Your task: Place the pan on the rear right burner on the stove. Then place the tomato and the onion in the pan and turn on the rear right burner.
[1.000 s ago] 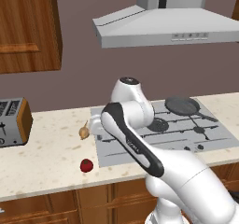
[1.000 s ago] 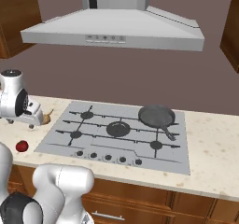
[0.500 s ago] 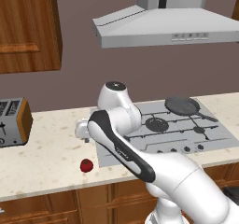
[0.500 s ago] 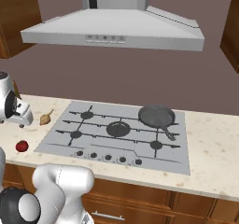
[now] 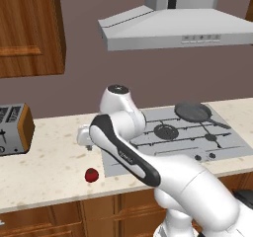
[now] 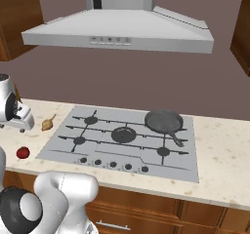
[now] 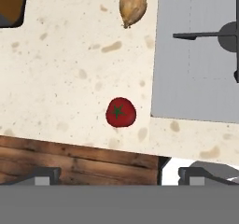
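**Arm swings left over the counter; pan sits on the rear right burner**

Since the earlier frames the arm's upper joints have swung further toward the left of the left base view, carrying the hand out over the speckled counter; the pan, tomato and onion lie where they were.

The pan (image 6: 163, 121), a dark, matte, round skillet with low sides and a long straight handle, sits on the rear right burner at the upper right of the stove (image 6: 58, 145), a flat silver-grey slab crossed by thin black grate bars with a row of small dark knobs along its near edge. The tomato (image 7: 121, 111) is a small, glossy red ball with a green star-shaped calyx, lying at the centre of the hand view on the beige, flecked stone counter (image 7: 60, 78), just beside the stove's left edge. The onion (image 7: 132, 5), tan and papery with a pointed end, rests at the top of that frame, also on the counter beside the stove. A wood-sided toaster (image 5: 15, 130) stands at the left of the left base view.

The gripper (image 7: 121, 175) hangs above the counter's front edge, its two dark fingertips spread wide at the bottom of the hand view, holding and touching nothing.
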Tool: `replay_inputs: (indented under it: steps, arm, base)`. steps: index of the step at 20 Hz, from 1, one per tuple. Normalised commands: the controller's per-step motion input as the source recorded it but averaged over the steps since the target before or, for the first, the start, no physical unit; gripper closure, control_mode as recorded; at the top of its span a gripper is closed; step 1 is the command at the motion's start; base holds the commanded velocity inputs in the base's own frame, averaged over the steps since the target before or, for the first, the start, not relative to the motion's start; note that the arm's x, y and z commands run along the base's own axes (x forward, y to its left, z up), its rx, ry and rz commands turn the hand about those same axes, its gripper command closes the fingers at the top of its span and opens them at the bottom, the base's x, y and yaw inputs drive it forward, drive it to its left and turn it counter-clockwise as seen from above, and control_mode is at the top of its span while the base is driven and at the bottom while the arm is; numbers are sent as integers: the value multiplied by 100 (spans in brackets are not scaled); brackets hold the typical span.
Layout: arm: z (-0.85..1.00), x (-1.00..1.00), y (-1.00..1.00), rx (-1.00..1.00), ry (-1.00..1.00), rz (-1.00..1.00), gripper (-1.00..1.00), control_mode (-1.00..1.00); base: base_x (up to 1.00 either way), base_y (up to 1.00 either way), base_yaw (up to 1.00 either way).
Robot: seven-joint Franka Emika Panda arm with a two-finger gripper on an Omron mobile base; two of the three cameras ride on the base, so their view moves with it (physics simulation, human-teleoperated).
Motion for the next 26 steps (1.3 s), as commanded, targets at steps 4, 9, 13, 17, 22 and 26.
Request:
replay_inputs:
  steps: [4, 9, 13, 17, 22, 26]
  arm:
    - [-12, 22, 0, -3, 0, 0, -100, -100]
    - [-18, 23, 0, 0, 0, 0, -100, -100]
    - [-15, 5, 1, 0, 0, 0, -100, -100]
    - [-18, 0, 6, 0, 0, 0, -100, -100]
    - [-25, 0, 7, 0, 0, 0, -100, -100]
    - [-29, 0, 5, 0, 0, 0, -100, -100]
  base:
    - [0, 0, 0]
    - [0, 0, 0]
    - [0, 0, 0]
    - [0, 0, 0]
    - [0, 0, 0]
    - [0, 0, 0]
